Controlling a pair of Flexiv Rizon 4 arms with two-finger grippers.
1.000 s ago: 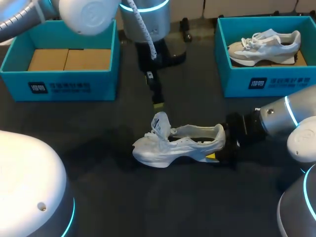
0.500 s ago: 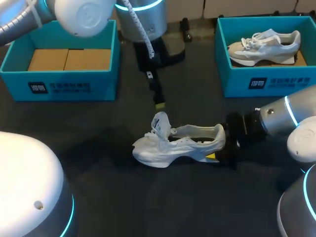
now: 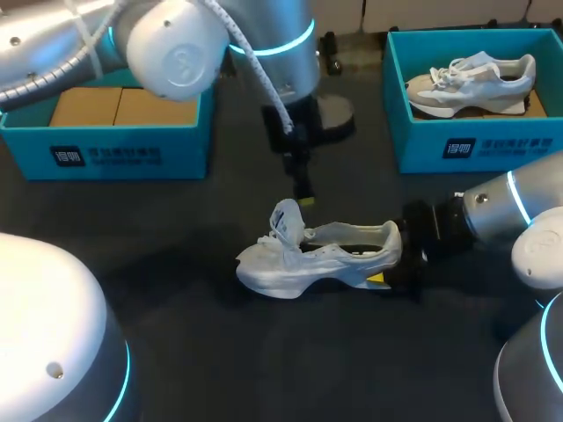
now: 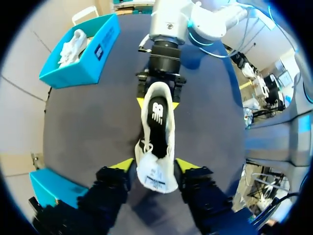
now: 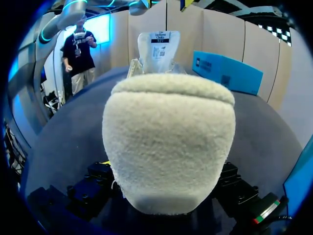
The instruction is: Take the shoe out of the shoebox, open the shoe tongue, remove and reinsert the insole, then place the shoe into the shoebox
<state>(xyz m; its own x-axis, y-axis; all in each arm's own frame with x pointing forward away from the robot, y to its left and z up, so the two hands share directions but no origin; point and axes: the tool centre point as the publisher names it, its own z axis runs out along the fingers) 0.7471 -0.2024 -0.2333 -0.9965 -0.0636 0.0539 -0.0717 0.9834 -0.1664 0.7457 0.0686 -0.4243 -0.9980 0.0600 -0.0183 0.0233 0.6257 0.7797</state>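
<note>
Head view: a white lace-up sneaker [image 3: 308, 259] lies on the dark table [image 3: 264, 369], the right gripper [image 3: 387, 272] clamped on its heel at 3 o'clock, the left gripper [image 3: 305, 200] at its 12 o'clock

Left wrist view: fingers [image 4: 124, 165] apart, straddling the raised tongue [image 4: 155, 176]

Right wrist view: the fleecy heel [image 5: 168, 142] sits gripped just ahead

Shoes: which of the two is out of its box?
The white shoe standing on the dark table, its tongue raised; the other shoe lies inside the blue shoebox on the right.
</note>
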